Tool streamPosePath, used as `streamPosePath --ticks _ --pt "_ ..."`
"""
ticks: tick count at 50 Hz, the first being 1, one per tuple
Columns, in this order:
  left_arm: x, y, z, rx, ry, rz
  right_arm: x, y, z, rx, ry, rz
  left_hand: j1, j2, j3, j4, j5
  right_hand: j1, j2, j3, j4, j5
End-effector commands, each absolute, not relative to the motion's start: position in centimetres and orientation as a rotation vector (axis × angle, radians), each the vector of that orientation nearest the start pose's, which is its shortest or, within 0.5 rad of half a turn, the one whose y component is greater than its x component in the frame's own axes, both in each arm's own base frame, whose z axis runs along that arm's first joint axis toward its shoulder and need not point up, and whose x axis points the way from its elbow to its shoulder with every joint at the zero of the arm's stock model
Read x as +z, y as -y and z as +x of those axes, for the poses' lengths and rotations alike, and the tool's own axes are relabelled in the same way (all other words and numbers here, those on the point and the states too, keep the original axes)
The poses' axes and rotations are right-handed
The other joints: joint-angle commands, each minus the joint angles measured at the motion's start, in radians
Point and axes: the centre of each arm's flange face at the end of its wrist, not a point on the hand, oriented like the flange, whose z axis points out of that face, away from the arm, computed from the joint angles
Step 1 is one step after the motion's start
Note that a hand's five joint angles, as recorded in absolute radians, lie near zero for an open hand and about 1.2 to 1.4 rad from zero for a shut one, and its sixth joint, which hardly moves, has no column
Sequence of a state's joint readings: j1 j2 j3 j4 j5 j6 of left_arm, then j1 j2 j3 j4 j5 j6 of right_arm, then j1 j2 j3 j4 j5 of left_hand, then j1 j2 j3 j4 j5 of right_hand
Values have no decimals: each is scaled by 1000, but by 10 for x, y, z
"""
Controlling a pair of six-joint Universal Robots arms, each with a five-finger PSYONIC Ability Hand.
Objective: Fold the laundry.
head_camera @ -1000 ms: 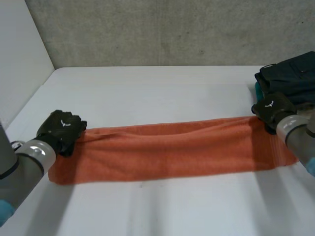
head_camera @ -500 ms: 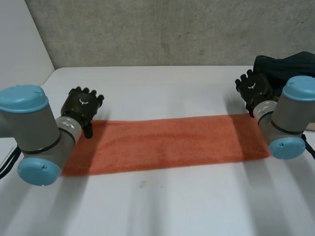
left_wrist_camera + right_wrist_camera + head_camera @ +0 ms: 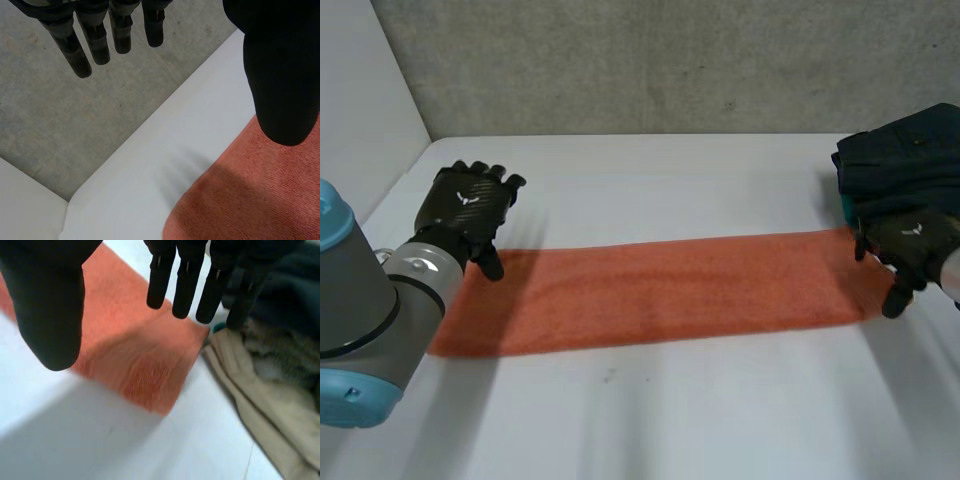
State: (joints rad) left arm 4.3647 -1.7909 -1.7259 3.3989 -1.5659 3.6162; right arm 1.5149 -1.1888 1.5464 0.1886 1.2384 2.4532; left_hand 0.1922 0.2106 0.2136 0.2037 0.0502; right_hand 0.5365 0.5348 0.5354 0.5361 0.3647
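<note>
An orange towel, folded into a long strip, lies flat across the white table. My left hand hovers over the strip's far left corner with straight fingers. In the left wrist view the hand holds nothing, and the towel corner lies below its thumb. My right hand hangs above the strip's right end. In the right wrist view its fingers are straight and spread, apart from the towel end beneath them.
A pile of dark clothes sits at the table's far right, just behind my right hand. A beige garment lies beside the towel's right end. A grey wall runs along the back and a white panel bounds the left side.
A second ago both hands were closed at the towel's ends. They moved off with fingers spread, and the towel now lies flatter. My right hand has since come back over the right end.
</note>
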Motion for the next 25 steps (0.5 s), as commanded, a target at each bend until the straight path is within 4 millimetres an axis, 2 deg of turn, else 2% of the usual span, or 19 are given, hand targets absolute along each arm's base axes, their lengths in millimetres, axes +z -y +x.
streamPosePath --ticks 1,6,12,14,16,19,24,25 --pt "210 270 -237 -2045 -2083 913 160 333 129 -1721 -2455 -1137 -18 -36 -39 -29 -50 153 155 154 154 151" --pt "209 270 -238 -2042 -2086 917 140 340 127 -1754 -2441 -1151 -18 -36 -39 -29 -50 153 155 154 154 151" --pt "208 270 -238 -2040 -2090 918 130 348 127 -1813 -2415 -1167 -18 -36 -39 -29 -50 238 240 239 239 235" --pt "208 270 -239 -2043 -2089 920 123 351 126 -1816 -2419 -1170 -18 -36 -39 -29 -50 402 404 403 402 399" --pt "209 270 -239 -2046 -2086 918 118 353 126 -1813 -2424 -1170 -18 -36 -39 -29 -50 857 859 858 857 854" --pt "209 270 -239 -2050 -2083 919 116 356 119 -1837 -2476 -1148 -18 -36 -39 -29 -50 860 861 861 860 857" --pt "209 266 -243 -2058 -2081 933 133 361 85 -1916 -2621 -1048 -18 -36 -39 -29 -50 860 861 861 860 857" --pt "209 266 -243 -2059 -2081 935 138 361 72 -1928 -2659 -1034 -18 -36 -39 -29 -50 860 861 861 860 857"
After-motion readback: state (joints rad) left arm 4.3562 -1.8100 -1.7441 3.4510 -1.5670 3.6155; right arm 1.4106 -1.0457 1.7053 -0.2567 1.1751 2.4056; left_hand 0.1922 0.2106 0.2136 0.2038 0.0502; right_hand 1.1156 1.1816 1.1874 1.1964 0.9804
